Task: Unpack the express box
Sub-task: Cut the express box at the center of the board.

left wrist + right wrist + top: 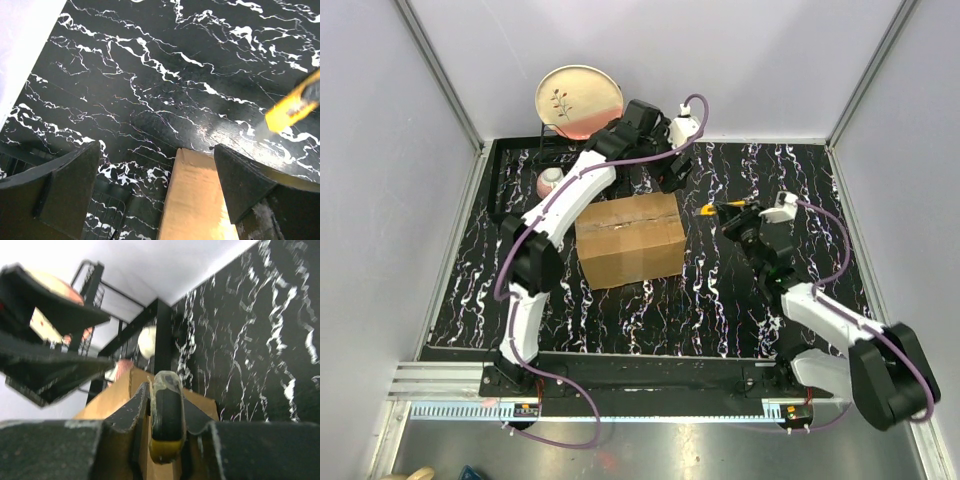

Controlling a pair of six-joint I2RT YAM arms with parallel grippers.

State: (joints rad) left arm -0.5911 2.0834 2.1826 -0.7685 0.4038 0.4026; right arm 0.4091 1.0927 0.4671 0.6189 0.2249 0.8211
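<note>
The express box (628,240), a plain brown carton with its top flaps down, sits mid-table. My left arm reaches over it, and my left gripper (665,172) hangs open just beyond the box's far edge. In the left wrist view the box's edge (200,200) lies low between the spread fingers (65,190), touching neither. My right gripper (745,215) is to the right of the box, shut on a yellow and black utility knife (718,210) that points at the box's far right corner. In the right wrist view the knife (166,415) is clamped upright, with the box (107,400) behind it.
A black wire rack (520,170) stands at the back left with a flower-patterned plate (578,100) leaning in it and a small pink and white cup (552,182) beside it. White walls close in the black marbled table (760,300) on three sides.
</note>
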